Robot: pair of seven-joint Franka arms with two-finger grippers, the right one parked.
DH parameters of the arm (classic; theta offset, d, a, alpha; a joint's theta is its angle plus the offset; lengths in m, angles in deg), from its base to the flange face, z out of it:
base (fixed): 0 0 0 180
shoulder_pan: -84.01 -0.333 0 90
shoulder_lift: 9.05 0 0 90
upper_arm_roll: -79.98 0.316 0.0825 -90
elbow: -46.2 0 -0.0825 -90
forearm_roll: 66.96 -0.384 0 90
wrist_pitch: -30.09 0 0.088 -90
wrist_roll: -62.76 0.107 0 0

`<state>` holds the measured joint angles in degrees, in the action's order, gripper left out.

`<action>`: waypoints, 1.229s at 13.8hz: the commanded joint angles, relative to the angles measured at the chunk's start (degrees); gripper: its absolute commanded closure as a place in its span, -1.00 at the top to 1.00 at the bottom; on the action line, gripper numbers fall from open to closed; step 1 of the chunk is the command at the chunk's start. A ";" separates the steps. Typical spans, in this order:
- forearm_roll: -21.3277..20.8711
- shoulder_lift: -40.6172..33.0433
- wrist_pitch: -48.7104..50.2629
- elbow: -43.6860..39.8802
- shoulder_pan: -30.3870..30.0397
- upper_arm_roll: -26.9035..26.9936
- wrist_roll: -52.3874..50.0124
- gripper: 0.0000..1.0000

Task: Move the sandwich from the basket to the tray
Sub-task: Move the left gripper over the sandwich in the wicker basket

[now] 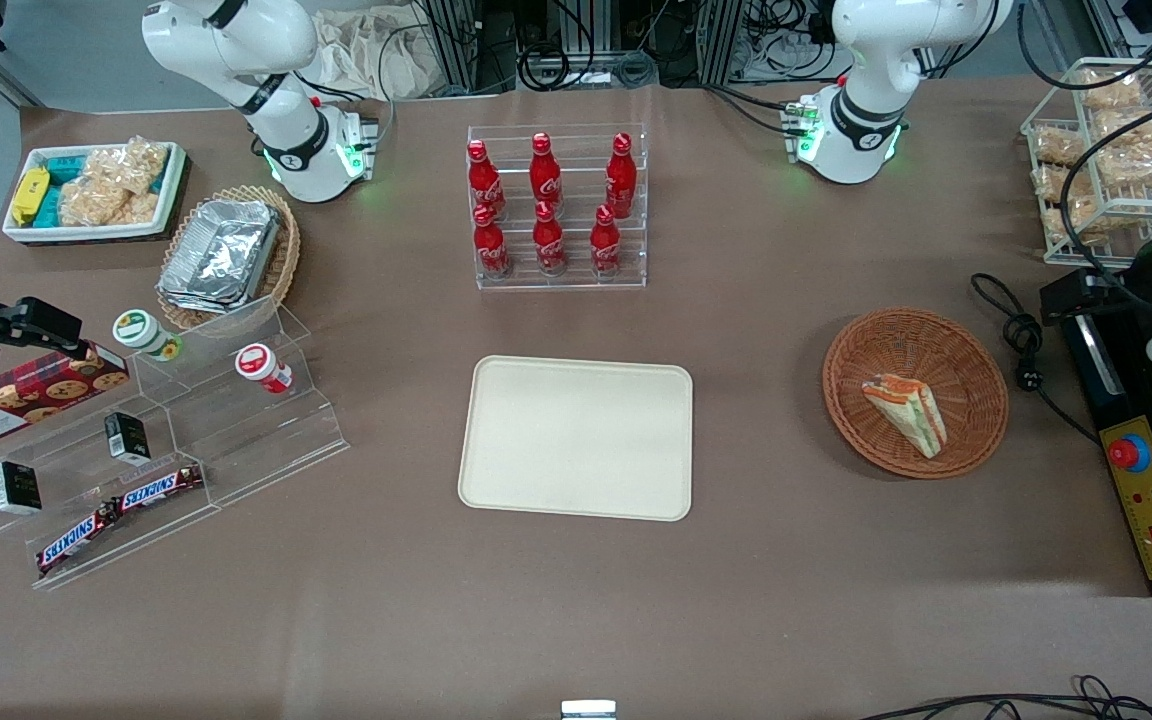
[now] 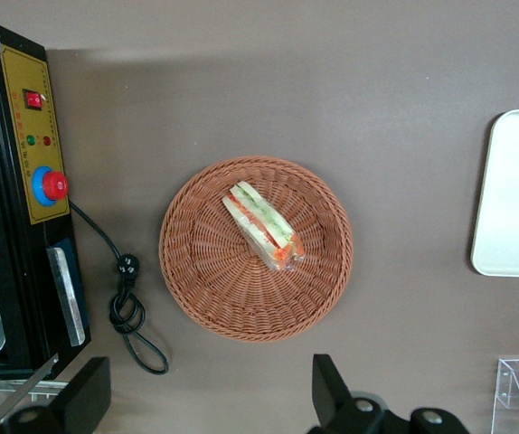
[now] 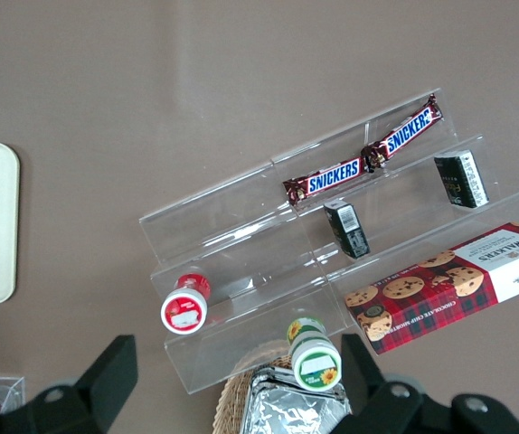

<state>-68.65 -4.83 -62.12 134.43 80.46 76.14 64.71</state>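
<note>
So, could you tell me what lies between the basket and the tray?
Only bare brown tabletop between basket and tray, seen in the front view; the open gripper hangs above the basket.

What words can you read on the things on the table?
"SNICKERS": on both chocolate bars on the clear stand.
"WALKERS": on the red cookie box.
Coca-Cola script: on the red bottles.
Small black boxes and control panel: too small to read.
The gripper hangs open above the basket.

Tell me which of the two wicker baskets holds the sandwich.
The round reddish-brown basket toward the working arm's end holds the sandwich; the pincer hovers open above it. The tan basket holds foil containers.
</note>
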 commanded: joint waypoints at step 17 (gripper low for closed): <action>-1.04 -1.76 -32.48 29.26 0.48 -2.93 -53.78 1.00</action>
<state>-68.66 -4.69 -90.04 158.99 80.86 73.28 16.10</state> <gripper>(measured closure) 0.000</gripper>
